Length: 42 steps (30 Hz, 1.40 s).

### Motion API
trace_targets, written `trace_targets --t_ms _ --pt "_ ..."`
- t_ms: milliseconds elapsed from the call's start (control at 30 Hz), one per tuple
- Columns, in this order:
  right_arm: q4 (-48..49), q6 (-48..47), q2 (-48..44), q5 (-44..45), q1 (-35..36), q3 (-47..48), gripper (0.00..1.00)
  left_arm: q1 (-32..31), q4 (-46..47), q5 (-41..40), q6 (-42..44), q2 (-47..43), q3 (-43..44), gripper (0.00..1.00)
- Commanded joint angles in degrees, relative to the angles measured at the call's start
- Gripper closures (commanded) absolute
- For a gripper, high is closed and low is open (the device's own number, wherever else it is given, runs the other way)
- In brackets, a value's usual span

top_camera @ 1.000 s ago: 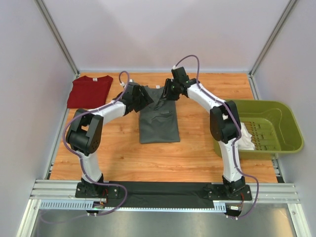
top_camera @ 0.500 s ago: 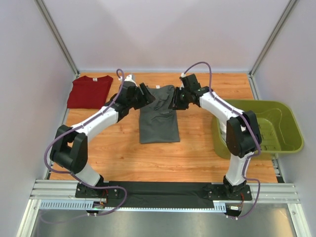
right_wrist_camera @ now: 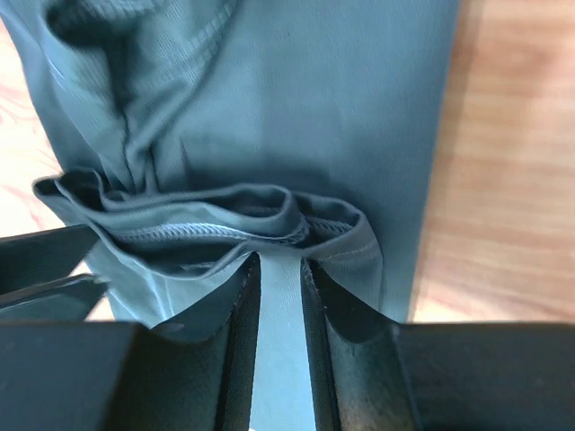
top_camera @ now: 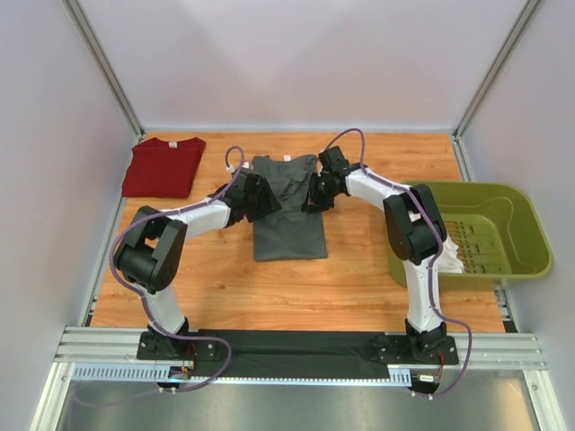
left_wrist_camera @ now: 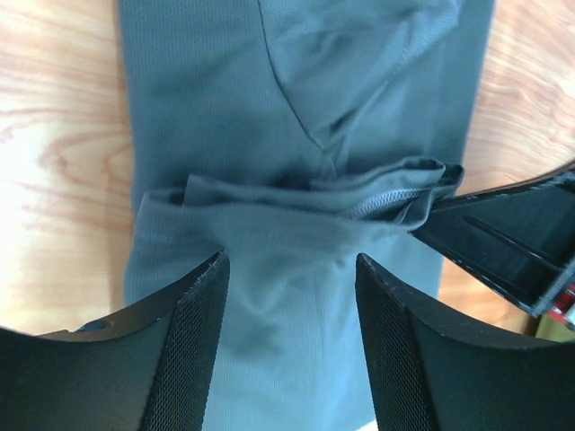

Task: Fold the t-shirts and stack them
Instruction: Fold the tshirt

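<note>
The dark grey t-shirt [top_camera: 289, 235] lies as a long narrow strip mid-table, its white neck label [top_camera: 286, 159] at the far end. A ridge of bunched cloth with a stitched hem [right_wrist_camera: 216, 229] crosses its middle. My left gripper [top_camera: 261, 198] presses down on the strip's left side, its jaws open wide over the cloth [left_wrist_camera: 289, 262]. My right gripper [top_camera: 315, 195] is on the right side, its jaws open by only a narrow slot [right_wrist_camera: 280, 262], with grey cloth showing in the slot and the ridge at their tips. The dark red t-shirt [top_camera: 163, 167] lies folded at the far left.
An olive-green basket [top_camera: 532, 235] stands at the right edge of the table, close to the right arm's elbow. Bare wooden tabletop [top_camera: 359, 278] lies between the grey shirt and the arm bases. Grey walls close in the left, right and far sides.
Both grippers have come from the shirt's collar end toward its middle and dropped onto the cloth. The jaws of both have narrowed, the right more. A ridge of cloth now lies between them.
</note>
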Motion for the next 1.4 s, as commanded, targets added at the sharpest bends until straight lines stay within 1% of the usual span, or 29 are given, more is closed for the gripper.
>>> trace_targets --t_ms 0,33,133,300,467,600,700,733,800,833,867,933,967,1033,1067,1100,1133,1200,1233,1267,1333,1367 --pt "1.1 0.3 1.5 0.8 0.2 4.6 0.74 0.6 2.0 -1.0 0.3 3.0 4.4 0.35" --pt "0.9 0.4 2.4 1.1 0.2 5.9 0.74 0.7 2.0 -3.0 0.3 3.4 4.9 0.35" --pt "0.8 0.6 3.6 1.9 0.1 7.3 0.73 1.1 0.0 -5.2 0.6 4.8 6.1 0.35" --pt "0.3 0.9 5.5 3.5 0.2 7.8 0.71 1.1 -1.3 -7.0 1.5 8.1 8.1 0.36" --pt "-0.1 0.4 6.0 5.2 0.2 5.2 0.71 1.2 -2.3 -8.1 2.6 9.8 9.6 0.36" --pt "0.2 -0.5 4.0 6.6 0.1 2.4 0.71 1.1 -3.4 -9.0 4.0 10.0 9.5 0.36" --pt "-0.1 -1.1 1.7 5.5 0.0 2.4 0.71 1.1 -3.2 -8.1 5.6 7.7 8.8 0.36" --pt "-0.5 -1.7 0.8 4.9 0.1 2.7 0.71 1.2 -2.7 -7.5 7.5 6.7 8.8 0.36" --pt "-2.0 -2.3 -2.8 3.0 0.1 4.4 0.69 1.1 -4.1 -7.6 9.1 2.5 9.2 0.35" --pt "-2.8 -3.2 -4.2 2.6 0.1 5.0 0.67 1.1 -6.6 -8.2 10.3 0.7 9.6 0.34" --pt "-4.0 -3.6 -7.5 2.6 0.2 5.4 0.59 1.1 -7.9 -8.7 11.1 -2.5 10.8 0.31" --pt "-4.8 -4.3 -11.1 3.6 0.2 5.0 0.47 1.1 -12.0 -9.8 13.9 -5.9 11.9 0.30" --pt "-5.1 -4.6 -14.9 4.0 0.2 4.2 0.33 1.1 -13.1 -10.0 14.4 -9.2 12.2 0.27" --pt "-5.1 -5.0 -18.4 5.0 0.1 0.9 0.20 1.1 -16.7 -10.2 15.0 -12.6 11.8 0.24" --pt "-5.5 -5.1 -21.3 5.2 0.1 -0.4 0.07 1.1 -17.3 -10.0 15.2 -15.9 10.3 0.19" --pt "-5.9 -5.1 -22.7 5.3 0.1 -2.0 0.02 1.1 -18.2 -8.9 14.9 -17.4 9.2 0.17" --pt "-6.2 -5.0 -23.9 5.2 0.2 -5.2 0.00 1.1 -19.8 -8.2 14.5 -19.0 8.0 0.15" --pt "-6.3 -4.8 -27.1 5.1 0.3 -9.5 0.00 1.1 -20.5 -5.0 12.8 -23.1 3.2 0.11" --pt "-5.7 -4.6 -28.1 5.1 0.3 -14.1 0.00 1.1 -20.6 -4.1 11.9 -25.5 -0.3 0.11" --pt "-5.2 -4.2 -29.9 4.8 0.4 -16.3 0.00 1.0 -20.4 -2.4 10.3 -26.5 -2.0 0.11" --pt "-4.3 -3.5 -31.3 4.4 0.5 -20.8 0.00 0.3 -19.3 -1.6 9.0 -29.2 -7.6 0.11" --pt "-2.8 -3.1 -32.6 3.7 1.0 -24.6 0.00 0.0 -18.7 -1.6 7.8 -29.9 -9.4 0.11"
